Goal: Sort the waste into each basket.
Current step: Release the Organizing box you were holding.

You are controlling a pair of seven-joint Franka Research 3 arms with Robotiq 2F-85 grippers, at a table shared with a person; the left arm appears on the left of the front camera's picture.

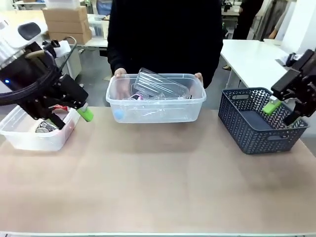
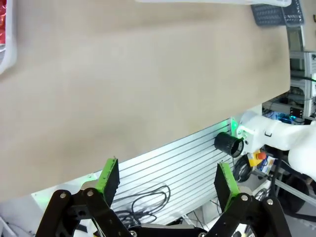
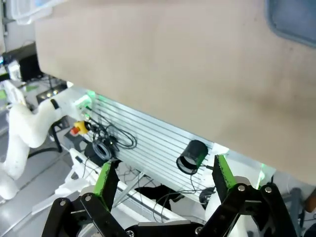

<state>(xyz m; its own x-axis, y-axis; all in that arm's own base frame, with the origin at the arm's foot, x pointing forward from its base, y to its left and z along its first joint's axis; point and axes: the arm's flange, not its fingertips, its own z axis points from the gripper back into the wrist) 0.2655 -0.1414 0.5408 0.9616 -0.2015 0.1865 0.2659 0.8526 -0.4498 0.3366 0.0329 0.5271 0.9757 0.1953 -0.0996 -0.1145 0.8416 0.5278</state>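
Both pincers, left pincer (image 2: 165, 182) and right pincer (image 3: 160, 181), gape wide, empty, touching nothing above the table (image 1: 158, 182)

No lettering, label, brand or number is showing clearly enough to read on anything in these views.

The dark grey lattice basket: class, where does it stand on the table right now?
In the front view, the dark grey lattice basket stands at the table's far right, beside the right gripper.
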